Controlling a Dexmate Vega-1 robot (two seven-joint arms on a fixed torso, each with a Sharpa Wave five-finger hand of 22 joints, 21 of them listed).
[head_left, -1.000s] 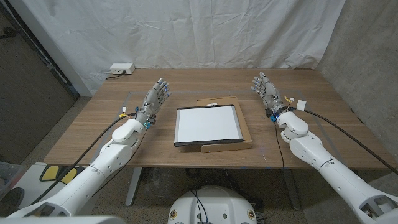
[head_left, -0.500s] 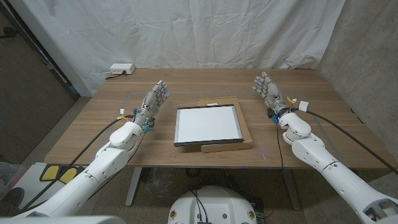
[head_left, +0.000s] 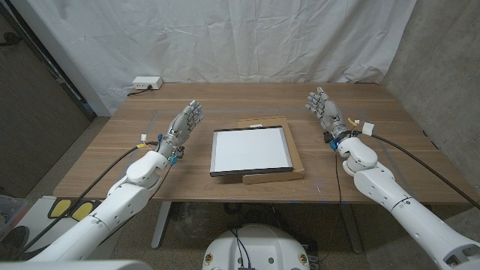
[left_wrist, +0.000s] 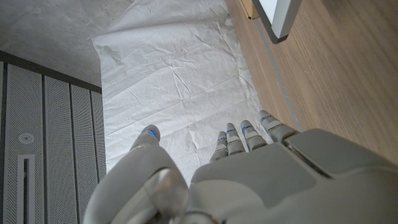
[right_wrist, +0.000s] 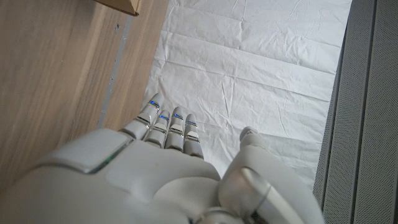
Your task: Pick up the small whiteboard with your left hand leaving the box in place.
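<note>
From the head view, bring your left hand across to the small whiteboard and catch its near edge only — it lies on the flat box, which should not shift. The hand is empty with fingers apart, beside the board and clear of it. Your right hand waits, also empty and spread.

The left wrist view shows the whiteboard's corner ahead of the fingertips — no contact yet.

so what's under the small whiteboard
A flat cardboard box lies under the small whiteboard, its edges showing at the far, right and near sides. The part beneath is covered.
</note>
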